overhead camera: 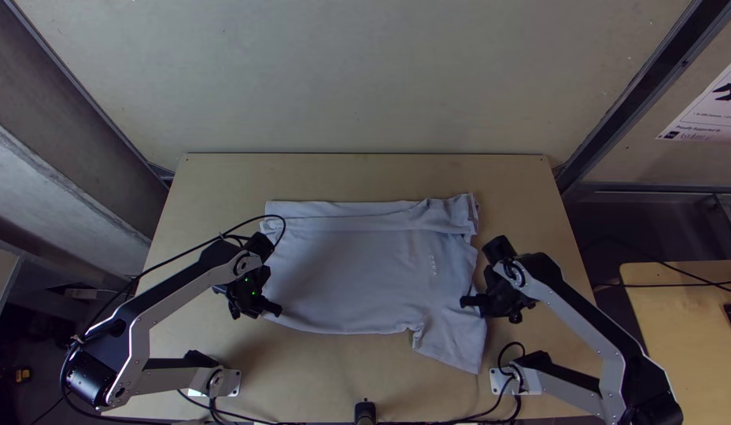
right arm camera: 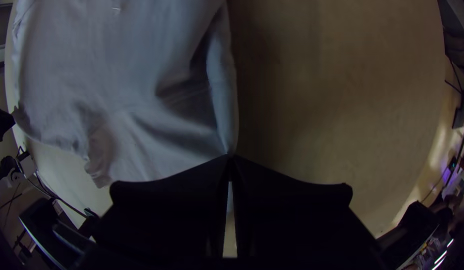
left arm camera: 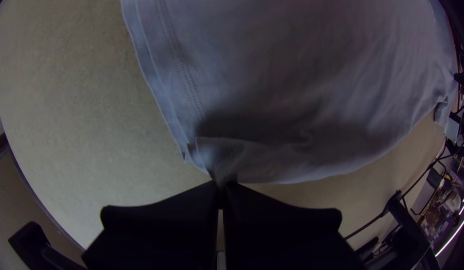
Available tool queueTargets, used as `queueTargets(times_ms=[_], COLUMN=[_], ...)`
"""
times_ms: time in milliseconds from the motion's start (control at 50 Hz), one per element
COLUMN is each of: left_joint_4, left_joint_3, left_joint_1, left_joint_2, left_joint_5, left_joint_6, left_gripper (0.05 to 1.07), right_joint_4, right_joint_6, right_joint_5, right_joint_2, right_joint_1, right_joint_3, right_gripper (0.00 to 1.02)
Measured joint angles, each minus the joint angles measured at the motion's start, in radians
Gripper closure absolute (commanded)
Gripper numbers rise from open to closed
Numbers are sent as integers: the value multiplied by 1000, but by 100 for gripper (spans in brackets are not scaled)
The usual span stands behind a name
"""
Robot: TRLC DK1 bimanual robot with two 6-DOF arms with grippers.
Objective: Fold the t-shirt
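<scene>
T-shirt (overhead camera: 349, 275) is mostly spread on the table (overhead camera: 511, 181), left gripper (left arm camera: 222, 186) pinching it by the hem corner, right gripper (right arm camera: 231, 157) nipping the sleeve-side edge. Looks light and floppy, so I'd grab those edges and lift evenly, or it'll sag.

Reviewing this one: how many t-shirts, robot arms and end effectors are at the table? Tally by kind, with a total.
T-shirt: 1
Arms: 2 (left arm, right arm)
End effectors: 2 (left end effector, right end effector)
Total: 5
</scene>
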Motion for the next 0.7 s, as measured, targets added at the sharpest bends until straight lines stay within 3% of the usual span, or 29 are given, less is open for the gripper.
queueTargets(times_ms=[380,700], left_joint_4=[1,0], left_joint_3=[0,8], left_joint_1=[71,106], left_joint_2=[0,-6], left_joint_5=[0,3], left_joint_6=[61,104], left_gripper=[105,105], right_joint_4=[-79,-96], right_joint_6=[-54,-57], right_joint_5=[134,154], right_joint_2=[2,6], right_joint_1=[-111,-110], right_joint_3=[14,97], right_gripper=[100,100])
